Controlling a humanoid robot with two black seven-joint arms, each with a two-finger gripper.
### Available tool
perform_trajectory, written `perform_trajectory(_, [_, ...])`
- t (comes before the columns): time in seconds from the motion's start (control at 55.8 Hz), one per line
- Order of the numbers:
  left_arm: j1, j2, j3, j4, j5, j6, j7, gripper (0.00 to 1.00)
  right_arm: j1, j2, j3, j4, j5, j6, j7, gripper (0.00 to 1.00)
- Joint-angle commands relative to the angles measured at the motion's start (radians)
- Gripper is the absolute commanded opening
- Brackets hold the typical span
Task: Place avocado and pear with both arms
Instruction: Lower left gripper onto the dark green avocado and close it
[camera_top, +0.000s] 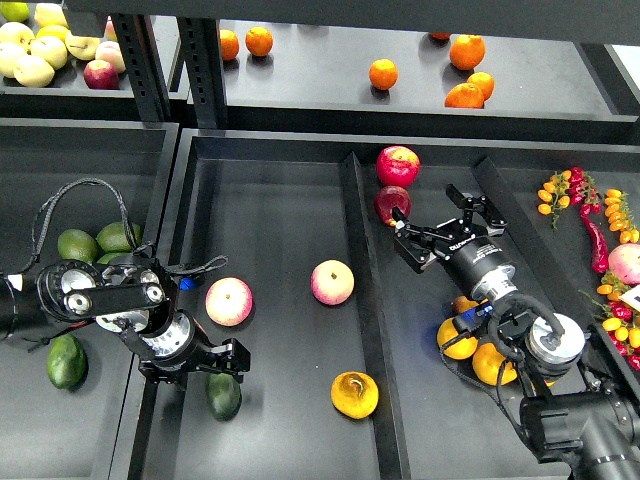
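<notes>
The very dark green avocado (223, 395) lies in the middle tray (270, 200) near its front left corner. My left gripper (205, 367) hovers just above and behind it, jaws spread and empty, at most brushing its top. The golden orange-yellow pear (354, 394) with a brown blotch lies in the same tray at the front right, apart from both grippers. My right gripper (405, 245) is open and empty over the right tray, just in front of a dark red apple (390, 203).
Two pink-and-yellow apples (229, 301) (332, 282) lie mid-tray. Lighter green avocados (77, 245) (66, 361) lie in the left tray. A red apple (398, 165) and yellow fruits (457, 340) sit in the right tray. A ridge (365, 300) divides the trays. Oranges (383, 73) sit on the shelf above.
</notes>
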Motion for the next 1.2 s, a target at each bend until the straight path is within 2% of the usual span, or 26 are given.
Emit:
perform_trajectory(0.0, [0.009,-0.021,-0.003,0.017,0.0,0.0,0.0,0.99,0.0,0.0,0.0,0.0,0.001,0.001,-0.001,0.99])
perform_trajectory(0.574, [0.047,-0.108,-0.026,0.118,0.0,0.0,0.0,0.96,-0.002,0.0,0.0,0.009,0.006,0.003,-0.001,0.99])
perform_trajectory(0.897, [0.06,-0.114,-0.025,0.126,0.002,0.0,0.0,0.9,-0.003,0.0,-0.002,0.011,0.01,0.003,-0.001,0.99])
perform_trajectory(1.184, [0.063,-0.122,-0.025,0.158,0.008,0.0,0.0,0.91,-0.003,0.0,-0.002,0.012,0.013,0.005,-0.001,0.99])
